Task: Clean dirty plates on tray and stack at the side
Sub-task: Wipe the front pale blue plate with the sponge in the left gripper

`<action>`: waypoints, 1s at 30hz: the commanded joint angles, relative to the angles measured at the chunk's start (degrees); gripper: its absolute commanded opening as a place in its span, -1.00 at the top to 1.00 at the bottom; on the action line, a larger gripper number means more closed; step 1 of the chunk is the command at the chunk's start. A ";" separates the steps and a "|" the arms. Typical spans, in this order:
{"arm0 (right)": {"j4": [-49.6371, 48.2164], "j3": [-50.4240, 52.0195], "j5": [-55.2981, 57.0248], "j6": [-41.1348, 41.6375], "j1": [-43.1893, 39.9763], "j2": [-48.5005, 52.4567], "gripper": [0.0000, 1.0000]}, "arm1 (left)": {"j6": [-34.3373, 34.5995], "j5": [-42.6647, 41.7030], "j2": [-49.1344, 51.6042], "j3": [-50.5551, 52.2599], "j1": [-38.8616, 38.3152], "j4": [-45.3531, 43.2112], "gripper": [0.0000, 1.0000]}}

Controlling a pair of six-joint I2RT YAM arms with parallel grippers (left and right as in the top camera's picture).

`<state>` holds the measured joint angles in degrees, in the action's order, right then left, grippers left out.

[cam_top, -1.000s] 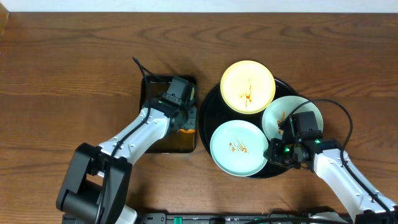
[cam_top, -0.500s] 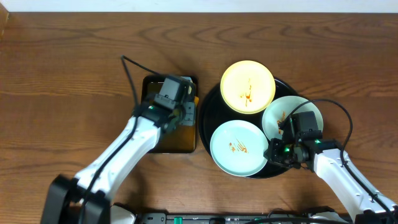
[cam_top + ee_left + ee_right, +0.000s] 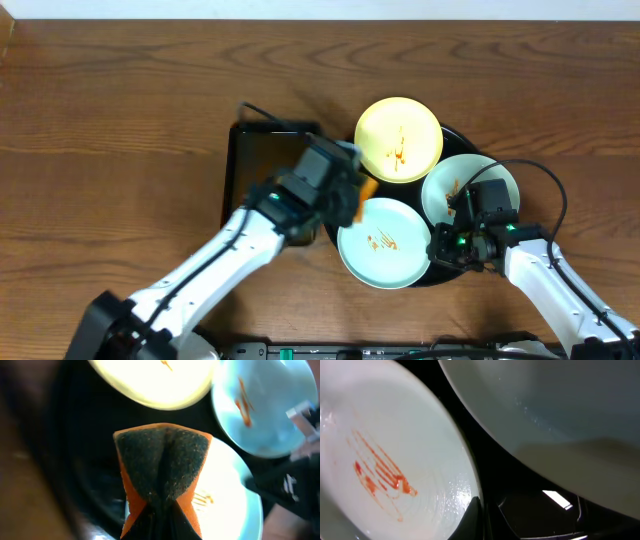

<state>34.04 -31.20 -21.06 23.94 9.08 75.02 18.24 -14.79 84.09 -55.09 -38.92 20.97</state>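
Three smeared plates sit on the round black tray (image 3: pixel 452 134): a pale yellow plate (image 3: pixel 398 138) at the back, a mint plate (image 3: pixel 470 185) at the right, and a front mint plate (image 3: pixel 385 240). My left gripper (image 3: pixel 350 197) is shut on an orange sponge (image 3: pixel 366 188) with a dark scouring face (image 3: pixel 162 462). It holds the sponge over the tray, at the far-left edge of the front mint plate (image 3: pixel 227 495). My right gripper (image 3: pixel 437 247) pinches that plate's right rim (image 3: pixel 380 460); one finger (image 3: pixel 475 515) lies on the rim.
A rectangular dark pan (image 3: pixel 255 165) stands on the wooden table left of the tray, under my left arm. The right mint plate (image 3: pixel 560 410) lies partly beneath my right gripper. The table's far edge runs along the top.
My left gripper lifted the sponge out of the pan and swung right, over the tray to the front mint plate. My right arm stayed still.
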 commanded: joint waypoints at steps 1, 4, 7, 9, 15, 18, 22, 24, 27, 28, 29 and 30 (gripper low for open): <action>0.28 0.20 -0.42 0.26 0.76 0.22 0.97 | 3.56 -1.09 2.69 -0.63 -4.31 -0.96 0.85; 0.26 0.22 -0.42 0.28 0.76 0.22 0.98 | 3.54 -1.07 4.72 -0.63 -7.72 -2.54 0.85; 0.42 0.22 -0.39 0.28 0.76 0.22 0.97 | 3.54 -1.05 6.64 -0.63 -10.36 -3.82 0.85; 0.44 0.20 -0.42 0.28 0.76 0.22 0.97 | 3.54 -1.07 7.65 -0.63 -11.93 -4.20 0.85; 0.46 0.20 -0.42 0.28 0.76 0.22 0.97 | 3.54 -1.09 10.14 -0.63 -15.45 -5.09 0.85; 0.50 0.22 -0.44 0.28 0.76 0.22 0.97 | 3.54 -1.07 11.26 -0.63 -16.96 -6.25 0.85; 1.03 0.20 -0.42 0.28 0.76 0.22 0.98 | 3.56 -1.07 13.35 -0.63 -17.81 -8.15 0.85; 1.38 0.22 -0.42 0.28 0.76 0.22 0.98 | 3.56 -1.03 14.75 -0.63 -17.79 -8.50 0.85; 1.53 0.22 -0.42 0.26 0.76 0.22 0.97 | 3.54 1.60 16.39 -0.63 -17.46 -8.41 0.85; 1.53 0.22 -0.42 0.26 0.76 0.22 0.98 | 3.52 3.43 16.65 -0.63 -17.22 -8.35 0.85; 1.53 0.22 -0.42 0.28 0.76 0.22 0.97 | 3.54 5.44 16.65 -0.63 -16.79 -8.20 0.85; 1.57 0.22 -0.42 0.28 0.76 0.22 0.98 | 3.54 7.15 16.63 -0.63 -16.28 -8.22 0.85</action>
<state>35.09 -31.20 -21.17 23.94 9.08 75.02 21.23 -13.85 99.66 -55.11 -56.49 12.21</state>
